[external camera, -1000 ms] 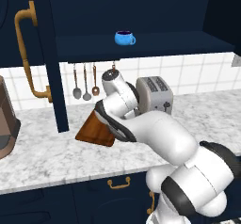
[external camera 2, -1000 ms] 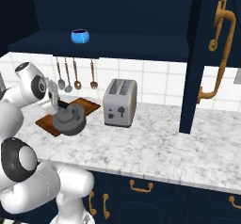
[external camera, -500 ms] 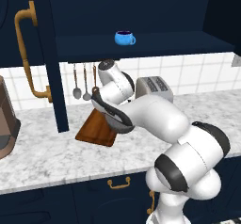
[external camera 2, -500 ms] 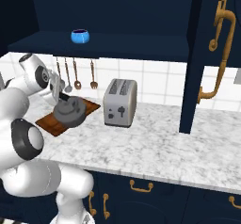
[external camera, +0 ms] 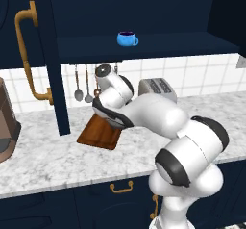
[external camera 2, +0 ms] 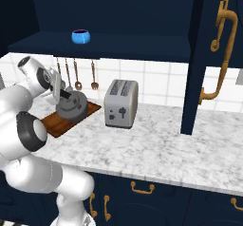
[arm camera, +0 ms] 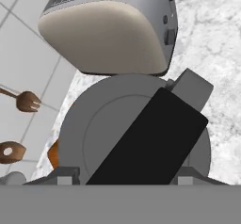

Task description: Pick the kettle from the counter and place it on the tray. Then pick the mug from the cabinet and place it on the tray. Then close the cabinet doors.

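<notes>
The end effector (external camera 2: 65, 96) was clamped on the kettle (external camera 2: 71, 107) by its black handle, carrying it tilted over the far end of the tray (external camera: 98, 133). In the hand view the kettle (arm camera: 134, 129) sat directly below the fingers, its handle crossing the lid on a slant. I could not tell whether its base touched the board or hung just above it, because the arm covered that spot from the left and the kettle's own body covered it from the right. The tray's long axis ran from the front of the desk (external camera 2: 156, 149) back toward the tiled wall, so my guess was the kettle only needed levelling and going straight down. The toaster (external camera 2: 121, 103) stood just beside the tray, on its right. The mug (external camera: 127, 39) was on the cabinet shelf (external camera: 149, 45), above and well apart from the end effector, between the open doors (external camera 2: 209, 54).
</notes>
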